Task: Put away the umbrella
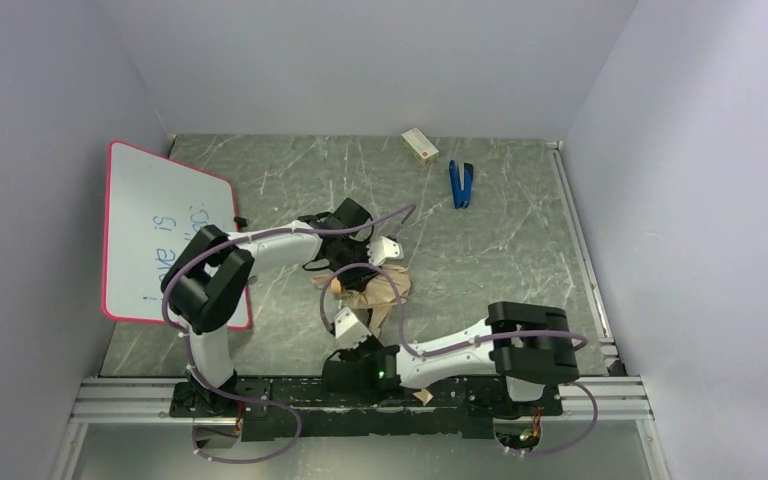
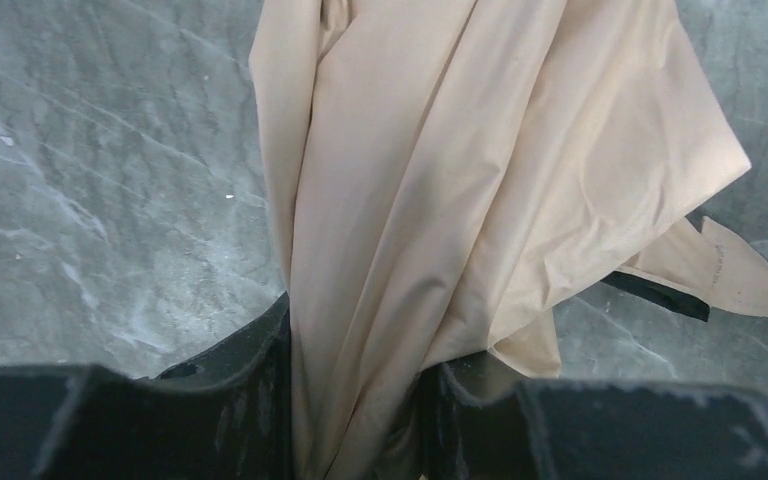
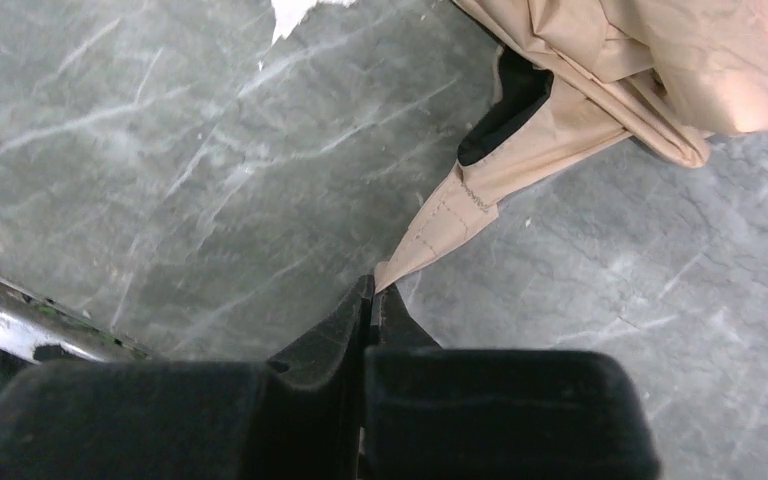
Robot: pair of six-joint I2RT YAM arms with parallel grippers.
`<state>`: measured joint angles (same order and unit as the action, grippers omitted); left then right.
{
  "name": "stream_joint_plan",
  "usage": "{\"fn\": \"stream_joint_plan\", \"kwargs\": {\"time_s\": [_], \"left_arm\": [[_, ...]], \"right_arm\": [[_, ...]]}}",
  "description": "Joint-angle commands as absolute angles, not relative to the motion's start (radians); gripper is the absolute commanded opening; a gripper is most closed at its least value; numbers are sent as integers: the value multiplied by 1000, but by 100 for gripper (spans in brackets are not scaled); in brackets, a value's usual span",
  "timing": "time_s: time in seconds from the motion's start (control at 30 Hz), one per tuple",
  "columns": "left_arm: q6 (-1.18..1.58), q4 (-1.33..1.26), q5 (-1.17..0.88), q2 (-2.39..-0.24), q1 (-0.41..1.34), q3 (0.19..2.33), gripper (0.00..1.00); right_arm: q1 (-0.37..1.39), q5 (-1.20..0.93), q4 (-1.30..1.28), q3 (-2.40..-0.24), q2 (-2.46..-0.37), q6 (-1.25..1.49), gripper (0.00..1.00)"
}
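Nearest the arm bases, the right gripper (image 3: 372, 298) is closed tight, pinching the very tip of the long tan stitched closure strap (image 3: 450, 215). The strap runs straight from the pinch back to the crumpled beige fabric folding umbrella (image 3: 640, 70).

The umbrella lies in a loose heap near the middle of the grey-green marbled counter (image 1: 520, 260), between the two arms. Just beyond it, the left gripper (image 2: 355, 420) clamps a gathered bunch of canopy fabric between its fingers, partly closed around the bundle.

The cloth looks light, limp and rather slick, so it will likely sag and spill wherever it is not held. Any ribs under the folds are probably thin and easy to bend. The gathered canopy gives the firmer hold. The strap tip is a narrow purchase that could slide out under a pull.

Farther off lie a pink-edged whiteboard (image 1: 165, 235) at the left, a blue hand tool (image 1: 461, 183) and a small cardboard box (image 1: 420, 145) near the back wall.
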<state>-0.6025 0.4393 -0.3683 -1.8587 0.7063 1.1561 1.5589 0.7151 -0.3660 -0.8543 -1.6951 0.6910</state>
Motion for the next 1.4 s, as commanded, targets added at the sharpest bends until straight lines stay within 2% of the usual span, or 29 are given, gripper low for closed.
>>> {"fn": "stream_joint_plan", "kwargs": {"time_s": [0.0,0.23,0.4,0.53,0.8,1.03,1.13,1.23,1.3,1.37], "left_arm": [[-558,359,-155,-1937,682,1139,5],[-568,357,-161,-1936,683,1137,5],[-571,352,-163,-1932,683,1130,5],[-571,354,-162,-1933,683,1132,5],[-570,352,-158,-1931,682,1130,5],[-571,353,-157,-1927,684,1127,5],[-572,352,-156,-1924,684,1125,5],[-574,351,-155,-1925,685,1125,5],[-574,351,-154,-1925,686,1125,5],[-574,351,-156,-1925,687,1127,5]], "right_arm": [[1699,401,-505,-875,-1792,801,0],[1709,397,-630,-912,-1854,774,0],[1724,331,-666,-943,-1874,736,13],[1753,295,-669,-964,-1872,717,16],[1820,270,-720,-1020,-1890,699,9],[1865,324,-816,-1078,-1920,727,16],[1867,389,-852,-1094,-1911,757,15],[1867,475,-905,-1129,-1903,790,10],[1867,525,-938,-1158,-1898,800,2],[1867,567,-972,-1183,-1891,806,0]]}}
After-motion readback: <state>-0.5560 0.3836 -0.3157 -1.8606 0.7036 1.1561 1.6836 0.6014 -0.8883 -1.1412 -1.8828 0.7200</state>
